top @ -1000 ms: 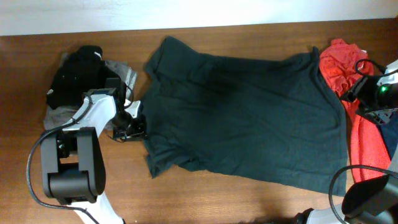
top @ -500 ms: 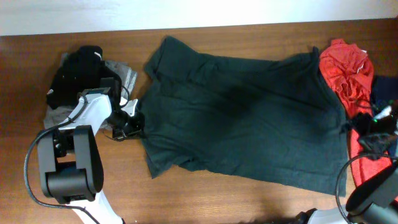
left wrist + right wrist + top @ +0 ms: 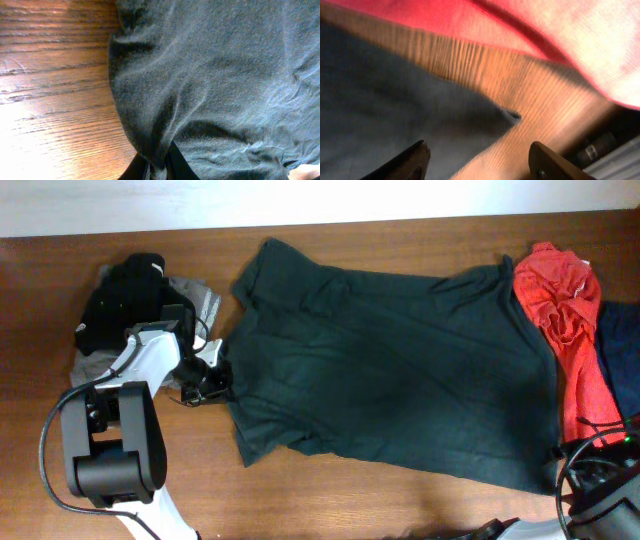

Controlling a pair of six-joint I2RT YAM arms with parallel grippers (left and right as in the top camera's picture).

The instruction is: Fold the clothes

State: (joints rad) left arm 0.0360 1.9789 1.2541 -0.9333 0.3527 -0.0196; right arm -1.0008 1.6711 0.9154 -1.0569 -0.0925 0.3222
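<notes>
Overhead, right gripper [image 3: 480, 159] has moved to the T-shirt [image 3: 390, 370] corner.

left end effector [image 3: 157, 169] is pinched shut; right end effector [image 3: 480, 160] holds its fingers apart.

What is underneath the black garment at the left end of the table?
A grey garment lies under the black garment, showing at its right side and lower left edge. The black fabric hides how far the grey one reaches underneath and whether anything else is there.
</notes>
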